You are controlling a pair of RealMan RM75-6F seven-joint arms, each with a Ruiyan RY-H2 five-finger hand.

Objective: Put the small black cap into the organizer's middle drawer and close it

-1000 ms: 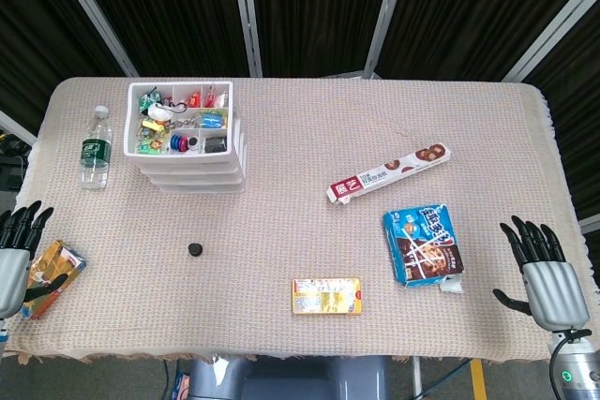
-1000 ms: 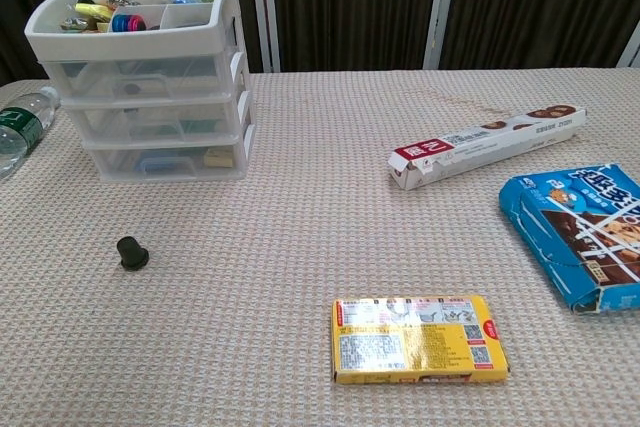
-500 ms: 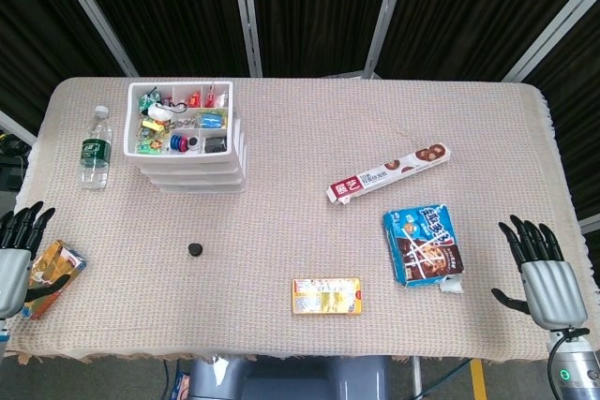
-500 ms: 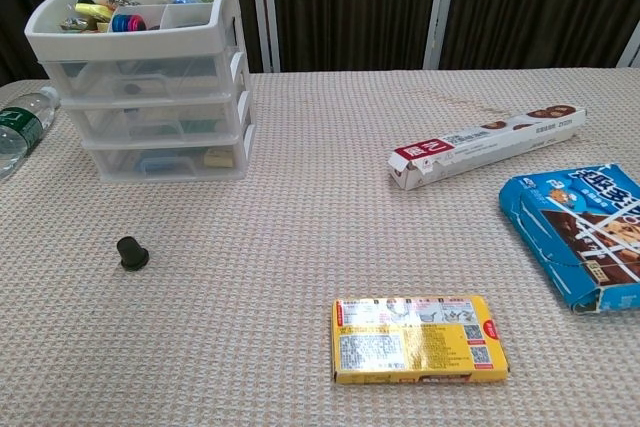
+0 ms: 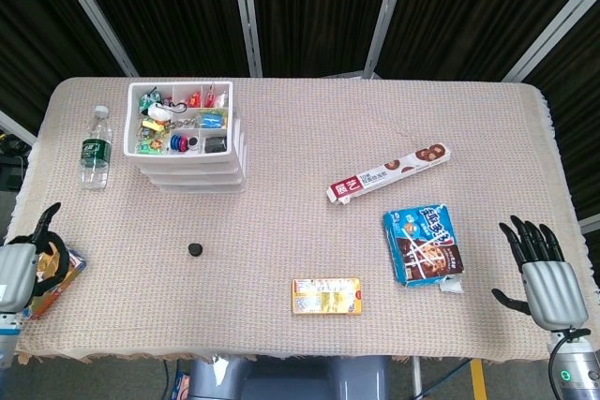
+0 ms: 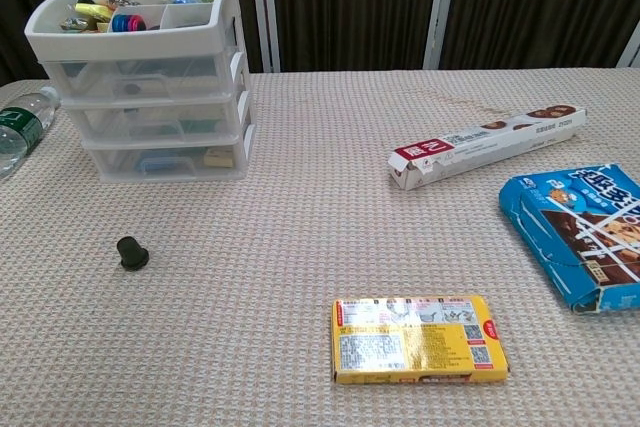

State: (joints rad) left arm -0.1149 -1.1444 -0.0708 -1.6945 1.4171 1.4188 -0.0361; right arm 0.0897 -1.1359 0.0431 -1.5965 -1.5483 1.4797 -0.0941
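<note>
Head view: nothing begun. Small black cap (image 5: 195,249) on cloth at six o'clock of organizer (image 5: 187,136). Left hand (image 5: 21,272) at edge, fingers unreadable; right hand (image 5: 544,274) spread, empty.

Chest view: middle drawer (image 6: 152,115) closed; needs opening first.

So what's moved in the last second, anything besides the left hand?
Only the left hand has changed: it turned at the table's near left edge, so its fingers no longer fan upward as before, and it holds nothing. The right hand has not moved and stays open, fingers spread. The cap lies where it was on the cloth, untouched, and the organizer keeps all its drawers closed.
</note>
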